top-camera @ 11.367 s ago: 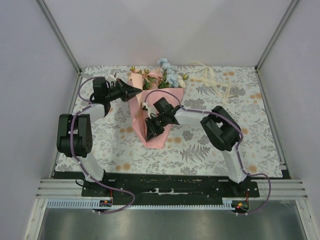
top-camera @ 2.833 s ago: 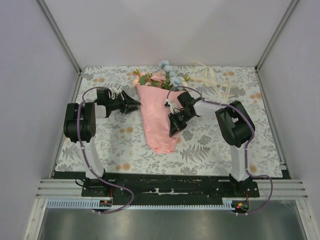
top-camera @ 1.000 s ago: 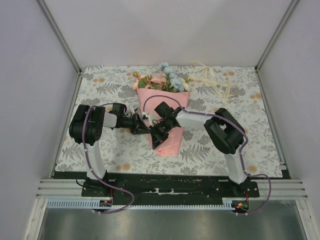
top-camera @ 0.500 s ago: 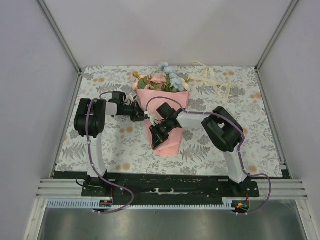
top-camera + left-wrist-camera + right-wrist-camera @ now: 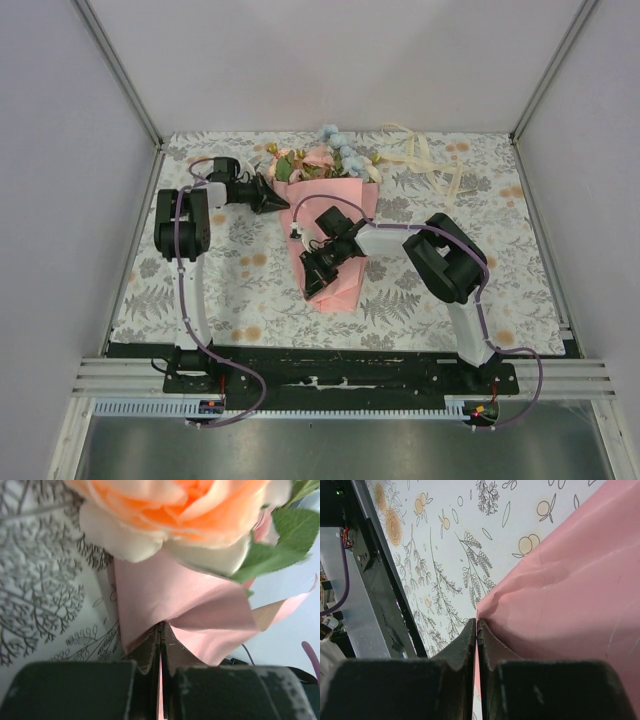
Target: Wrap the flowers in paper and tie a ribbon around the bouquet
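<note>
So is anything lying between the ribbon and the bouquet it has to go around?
Nothing visible does. The ribbon lies at the back right, beside the bouquet; only tablecloth shows between. Both hands are shut on the paper, the left hand near the blooms, the right hand lower down.

The paper [image 5: 352,200] hides the flowers' [image 5: 322,160] stems; the rose's [image 5: 160,505] top is cropped.
</note>
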`<state>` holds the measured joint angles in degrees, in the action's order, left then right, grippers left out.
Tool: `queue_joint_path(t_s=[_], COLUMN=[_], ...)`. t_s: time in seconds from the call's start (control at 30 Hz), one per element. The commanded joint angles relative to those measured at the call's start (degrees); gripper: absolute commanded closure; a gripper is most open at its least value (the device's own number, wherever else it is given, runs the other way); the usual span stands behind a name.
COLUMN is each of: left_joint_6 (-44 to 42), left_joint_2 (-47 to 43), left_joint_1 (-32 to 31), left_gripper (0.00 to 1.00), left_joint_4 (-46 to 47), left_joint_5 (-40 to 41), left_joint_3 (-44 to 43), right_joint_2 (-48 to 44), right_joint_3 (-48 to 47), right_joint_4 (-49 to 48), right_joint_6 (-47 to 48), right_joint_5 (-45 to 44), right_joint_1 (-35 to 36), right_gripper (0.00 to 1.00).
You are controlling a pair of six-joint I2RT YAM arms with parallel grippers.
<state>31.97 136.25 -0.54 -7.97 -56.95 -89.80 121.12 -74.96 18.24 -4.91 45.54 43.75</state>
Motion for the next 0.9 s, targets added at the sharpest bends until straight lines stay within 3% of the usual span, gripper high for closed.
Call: queue_joint_path(t_s=[0.0, 0.17, 0.33, 0.43, 0.63, 0.87], left_joint_6=[-4.2, -5.24, -10.51, -13.15, -19.3, -17.12], left_joint_2=[3.5, 4.55, -1.4, -10.53, -27.68, -31.57], left_joint_1=[0.45, 2.82, 2.73, 2.56, -1.02, -11.93], left_gripper=[0.98, 0.98, 0.92, 0.86, 0.7, 0.69], left_joint_4=[-1.61, -1.97, -1.88, -1.79, -6.7, -2.86], left_joint_5=[7.64, 7.56, -0.95, -5.35, -7.83, -7.12], left_joint_3=[-6.26, -9.6, -9.0, -1.55, 19.72, 33.98], right_joint_2=[3.07, 2.45, 2.19, 0.97, -6.5, -10.12], right_joint_3=[3.68, 4.47, 2.37, 0.7, -0.54, 0.43], right_joint_4=[7.42, 7.69, 7.69, 7.6, 7.16, 13.82], right_joint_6=[1.92, 2.18, 2.18, 2.09, 0.17, 0.95], right_joint_5=[-3.79, -1.6, 0.51, 1.92, 8.41, 11.42], right_joint_1=[0.73, 0.46, 0.46, 0.46, -1.73, -10.16], right_gripper=[0.9, 0.89, 0.87, 0.85, 0.71, 0.69])
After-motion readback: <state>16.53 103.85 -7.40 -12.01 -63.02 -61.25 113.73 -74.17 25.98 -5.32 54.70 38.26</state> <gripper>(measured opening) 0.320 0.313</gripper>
